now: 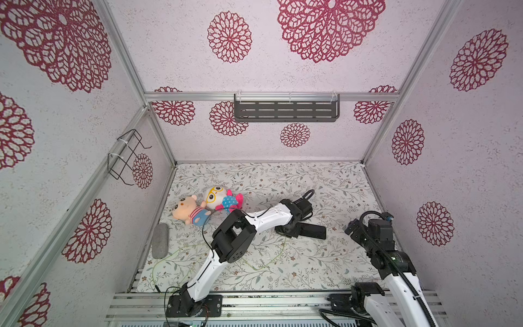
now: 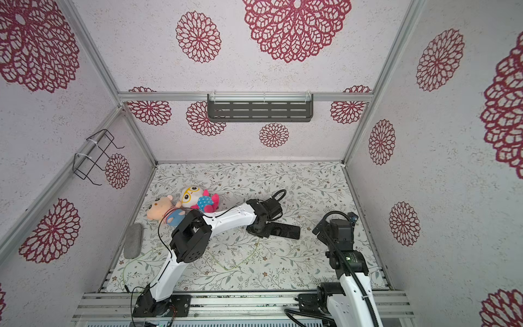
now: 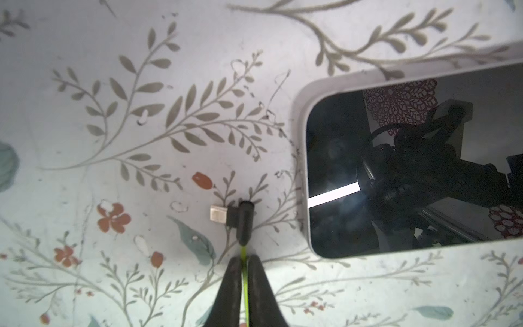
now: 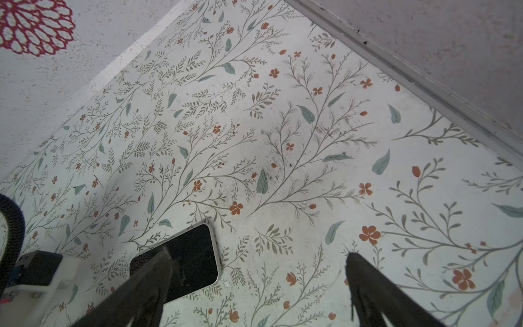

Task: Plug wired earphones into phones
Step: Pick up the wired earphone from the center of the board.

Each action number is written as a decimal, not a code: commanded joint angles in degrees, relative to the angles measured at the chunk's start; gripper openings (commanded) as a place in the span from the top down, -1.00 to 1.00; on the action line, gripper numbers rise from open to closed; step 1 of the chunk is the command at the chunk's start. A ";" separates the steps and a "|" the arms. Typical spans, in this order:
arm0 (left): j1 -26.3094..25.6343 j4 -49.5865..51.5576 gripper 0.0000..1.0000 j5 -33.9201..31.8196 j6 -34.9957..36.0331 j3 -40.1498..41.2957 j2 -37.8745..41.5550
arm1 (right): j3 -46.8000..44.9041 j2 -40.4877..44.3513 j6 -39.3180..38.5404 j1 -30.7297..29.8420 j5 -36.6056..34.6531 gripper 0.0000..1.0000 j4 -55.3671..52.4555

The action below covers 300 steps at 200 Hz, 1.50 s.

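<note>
left fingers (image 3: 236, 266) are pinched fully together on the yellow-green cable (image 3: 245, 283), just behind the black plug (image 3: 240, 220). nothing else is in them. grip sits on the wire and not on the plug body, likely because the plug lies flat on the bench (image 1: 311, 181) and the cable is the easier thing to nip from above. expect the plug to swing or twist on that short free length. the plug is angled, and its metal tip faces away from the phone (image 3: 396, 170), so you will have to turn it round before any insertion. plug and phone are near but apart, with bare bench between them. the phone lies flat, glossy face up, about midway between the far and near edges and somewhat toward the right edge in both top views (image 1: 312, 230). its port cannot be seen from any view. right fingers (image 4: 368, 277) stand wide apart and empty, hovering above the bench between the phone and the right edge, probably parked there to brace the phone when you push the plug in. the rest of the cable trails loose toward the near left corner. earbuds not made out. insertion not yet begun, so the task is early.
</note>
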<state>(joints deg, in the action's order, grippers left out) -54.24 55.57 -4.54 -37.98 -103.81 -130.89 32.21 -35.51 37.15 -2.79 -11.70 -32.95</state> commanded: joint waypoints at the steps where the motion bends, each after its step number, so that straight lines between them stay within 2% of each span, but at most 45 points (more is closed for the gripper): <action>1: -0.32 0.17 0.88 0.16 -0.85 1.11 -2.32 | -0.48 0.44 1.36 0.24 0.10 -0.96 -0.10; 27: -0.38 0.36 1.00 -0.12 -0.92 1.33 -2.44 | -0.65 0.26 1.28 0.24 0.19 -0.96 0.16; 70: -0.26 0.61 1.00 -1.23 0.28 1.78 1.31 | -1.28 1.46 -1.59 0.24 4.06 -0.98 3.76; 104: 0.90 -1.53 1.00 1.34 4.79 3.64 9.35 | -3.64 4.09 -4.11 0.15 11.81 -0.98 15.36; 150: 5.60 -1.75 1.00 11.02 15.30 7.51 22.04 | -6.95 5.12 -8.23 -0.33 21.14 -0.98 34.91; 171: 8.26 0.24 1.00 14.85 21.56 8.70 27.30 | -9.12 6.71 -14.54 -0.71 26.89 -0.97 47.85; 189: 9.40 1.87 1.00 18.05 27.49 9.14 32.12 | -10.41 6.57 -23.16 -1.70 38.58 -0.85 57.98; 224: 9.32 0.77 1.00 22.33 37.86 12.51 40.81 | -8.28 6.84 -41.08 -7.41 59.53 -0.70 60.45; 238: 9.25 -0.02 1.00 25.58 41.04 13.74 43.29 | -7.91 7.61 -47.37 -11.01 64.61 -0.60 61.51; 246: 9.23 -0.60 1.00 27.81 42.27 14.21 44.42 | -6.61 7.09 -49.92 -12.49 65.60 -0.50 60.67; 261: 9.10 -1.74 1.00 32.39 44.58 15.24 46.16 | -3.07 4.09 -54.32 -14.31 67.14 -0.47 55.66; 300: 7.87 -0.67 1.00 35.35 49.12 14.59 47.53 | 8.12 -3.99 -73.42 -18.21 69.74 -0.34 33.51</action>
<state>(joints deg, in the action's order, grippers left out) -45.39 55.11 25.87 4.95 -88.75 -84.05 34.00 -35.33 -20.64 -19.09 52.82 14.04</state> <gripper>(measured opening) 0.038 0.686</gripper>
